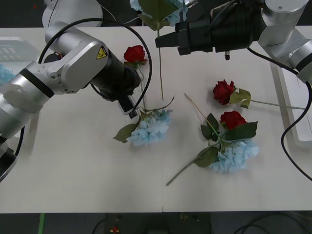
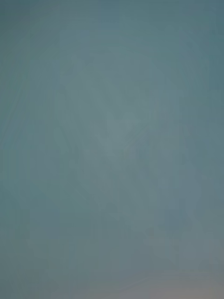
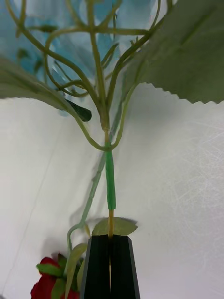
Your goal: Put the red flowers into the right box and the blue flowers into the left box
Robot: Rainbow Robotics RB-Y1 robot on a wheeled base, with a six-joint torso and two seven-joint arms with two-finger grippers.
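Note:
My left gripper is low over the table's middle, its black fingers shut on the thin stem of a blue flower lifted just off the table. My right gripper reaches in from the right at the back. It is shut on another blue flower, held up in the air with its stem hanging down. Three red flowers lie loose: one beside the left arm, two at right. A third blue flower lies below them.
The left box sits at the table's left edge with a bit of pale blue in it. The right box shows at the right edge under the right arm's cable. The near edge of the white table is bare.

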